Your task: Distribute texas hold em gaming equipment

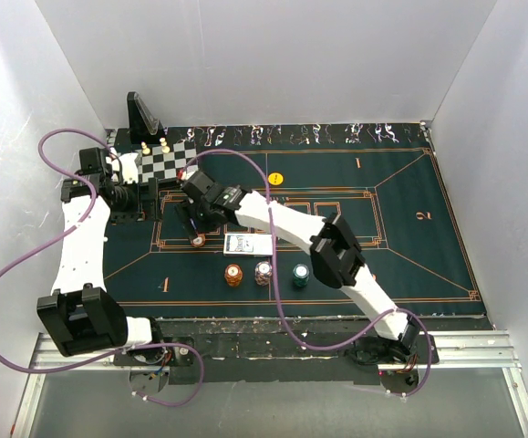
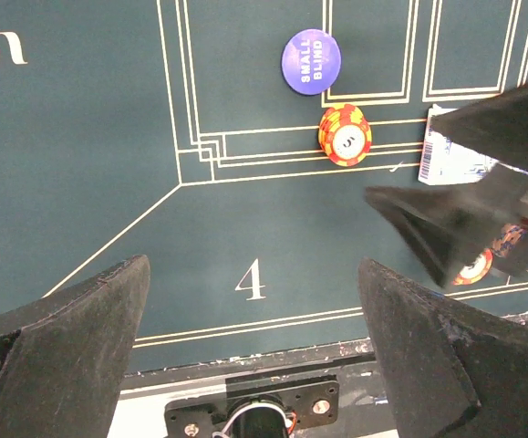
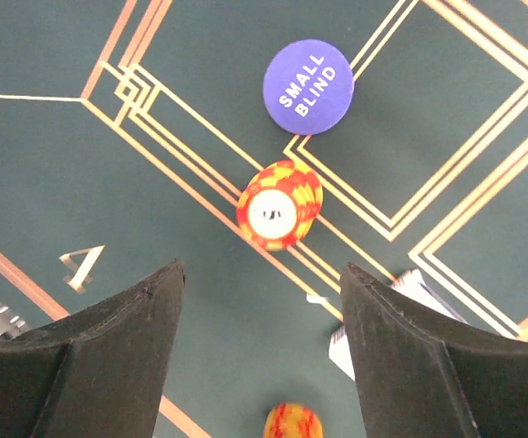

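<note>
Bench (image 1: 409, 237): covered in dark green felt printed with gold lines and seat numbers.
Orange chips (image 3: 279, 204): a short stack of orange-and-yellow chips, the top one marked 5, lying flat on the gold corner lines left of the felt's middle, free of both tools.
Purple disc (image 3: 307, 87): reads SMALL BLIND and lies flat just beyond the orange chips, close to them but not touching.
Right tool (image 3: 262, 272): jaws wide apart with nothing between them. It hangs low over the felt, and the orange chips lie a little past the fingertips, touching neither.
Left tool (image 2: 253, 265): jaws spread fully and empty, held above the printed 4 near the felt's front edge.
Cards (image 1: 248, 245): a small white-and-blue deck, flat on the felt just right of the orange chips.
Chip stacks: three short stacks in a row nearer the arm bases than the cards. These are the orange stack (image 1: 234, 275), whitish stack (image 1: 264, 273) and teal stack (image 1: 300, 276), near one another but apart.
Yellow disc (image 1: 275, 178): alone on the felt, on the far side of the cards.
Chessboard (image 1: 168, 162): at the far left corner with pawns on it.
Black stand (image 1: 142, 116): upright just behind the chessboard.
</note>
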Robot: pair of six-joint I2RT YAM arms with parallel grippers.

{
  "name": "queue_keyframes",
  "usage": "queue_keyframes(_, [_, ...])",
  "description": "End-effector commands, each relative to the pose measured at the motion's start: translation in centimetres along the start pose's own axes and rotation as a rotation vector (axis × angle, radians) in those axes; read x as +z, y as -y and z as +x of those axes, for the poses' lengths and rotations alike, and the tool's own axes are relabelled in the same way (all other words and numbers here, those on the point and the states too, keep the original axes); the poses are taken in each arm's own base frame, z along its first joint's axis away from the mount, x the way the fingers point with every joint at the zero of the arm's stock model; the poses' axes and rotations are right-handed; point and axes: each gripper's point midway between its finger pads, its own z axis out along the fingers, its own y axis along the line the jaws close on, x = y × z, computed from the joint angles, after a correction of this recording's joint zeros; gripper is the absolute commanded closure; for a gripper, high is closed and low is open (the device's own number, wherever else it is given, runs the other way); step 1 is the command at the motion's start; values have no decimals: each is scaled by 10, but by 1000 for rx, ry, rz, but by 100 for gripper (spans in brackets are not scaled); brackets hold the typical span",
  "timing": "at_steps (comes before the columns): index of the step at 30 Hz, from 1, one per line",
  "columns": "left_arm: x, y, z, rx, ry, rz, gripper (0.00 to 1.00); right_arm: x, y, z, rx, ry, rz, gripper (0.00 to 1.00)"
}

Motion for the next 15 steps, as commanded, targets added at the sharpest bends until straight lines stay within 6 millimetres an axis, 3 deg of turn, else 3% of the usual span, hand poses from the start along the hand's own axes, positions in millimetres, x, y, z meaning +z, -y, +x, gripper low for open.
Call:
queue_keyframes(1, [-22,7,-6,6,57,7,2,-102,-24,-56,1,190,-59,21])
queue_keyframes(2, [-24,7,-7,7,62,6,2,-112,-23,-53,4,192,-48,18])
queue_keyframes(7, [-28,8,-7,4,62,5,2,-122,-9,1,7,79,34,14])
queue_keyframes(11, [-29,8,-4,10,54,1,2,-118,0,50,8,-18,78,12])
queue_keyframes(15, [-30,10,-5,10,57,10,2,-113,0,84,-5,-83,71,11])
